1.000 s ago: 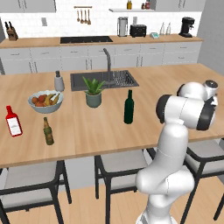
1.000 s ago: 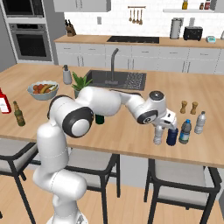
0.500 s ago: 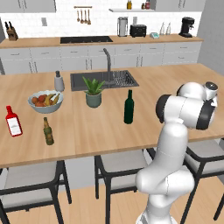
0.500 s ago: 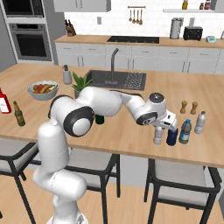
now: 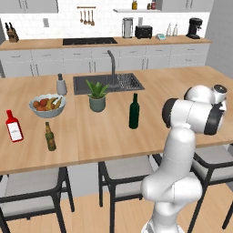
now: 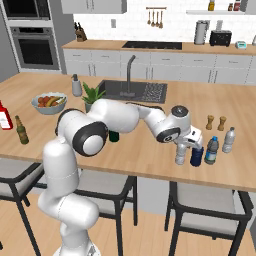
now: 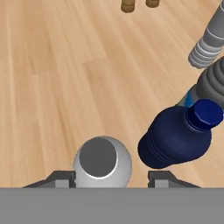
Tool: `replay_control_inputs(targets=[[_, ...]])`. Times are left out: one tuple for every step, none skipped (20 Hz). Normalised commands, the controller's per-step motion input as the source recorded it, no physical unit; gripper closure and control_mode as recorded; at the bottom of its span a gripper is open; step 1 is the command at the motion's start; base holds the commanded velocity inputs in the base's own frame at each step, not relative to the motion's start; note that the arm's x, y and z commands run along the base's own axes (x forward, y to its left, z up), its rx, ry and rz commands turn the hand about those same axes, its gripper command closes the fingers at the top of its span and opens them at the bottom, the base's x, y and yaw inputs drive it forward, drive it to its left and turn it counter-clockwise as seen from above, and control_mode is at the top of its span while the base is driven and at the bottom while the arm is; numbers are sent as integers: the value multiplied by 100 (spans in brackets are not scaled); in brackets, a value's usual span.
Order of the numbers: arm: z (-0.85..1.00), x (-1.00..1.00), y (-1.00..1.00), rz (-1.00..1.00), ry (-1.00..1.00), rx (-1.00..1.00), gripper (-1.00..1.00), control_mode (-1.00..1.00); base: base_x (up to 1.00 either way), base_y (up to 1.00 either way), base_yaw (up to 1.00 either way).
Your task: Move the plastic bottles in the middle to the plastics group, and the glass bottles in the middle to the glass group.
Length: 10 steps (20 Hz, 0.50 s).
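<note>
Greyish plastic bottle (image 7: 102, 162) stands just beside the dark blue bottle (image 7: 175, 138) and the water bottle (image 6: 212, 150), and I've just parted the gripper (image 7: 111, 177) jaws off it, so only the green glass bottle (image 5: 134, 112) remains to move.

The gripper (image 7: 110, 178) hangs right over the clear greyish bottle (image 7: 102, 162), whose cap sits between the fingertips, with a gap to either side. In the hand view, the dark blue bottle (image 7: 177, 136) crowds in just beside it on the right, and the blue-capped water bottle (image 7: 210, 85) and a ribbed grey bottle (image 7: 211, 43) close off the upper right. Two wooden shakers (image 7: 128, 5) stand well ahead. To the left and straight ahead, bare counter (image 7: 52, 78) lies open.
</note>
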Motion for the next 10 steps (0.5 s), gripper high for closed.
replay_control_inputs(targets=[[0, 0, 0, 0, 0, 0, -100, -100, 0, 0, 0], [0, 0, 0, 0, 0, -1, -100, -100, 0, 0, 0], [1, 0, 0, 0, 1, -2, -100, -100, 0, 0, 0], [7, 0, 0, 0, 0, 0, -100, -100, 0, 0, 0], [15, 0, 1, 0, 0, 0, -100, -100, 0, 0, 0], [24, 0, 4, 0, 0, 0, -100, -100, 0, 0, 0], [27, 0, 8, 0, 0, 0, -100, -100, 0, 0, 0], [31, -2, 10, 0, 0, 0, -100, -100, 0, 0, 0], [33, -9, 11, 0, 0, 0, -100, -100, 0, 0, 0], [44, -14, 15, 0, 0, 0, -100, -100, 0, 0, 0]])
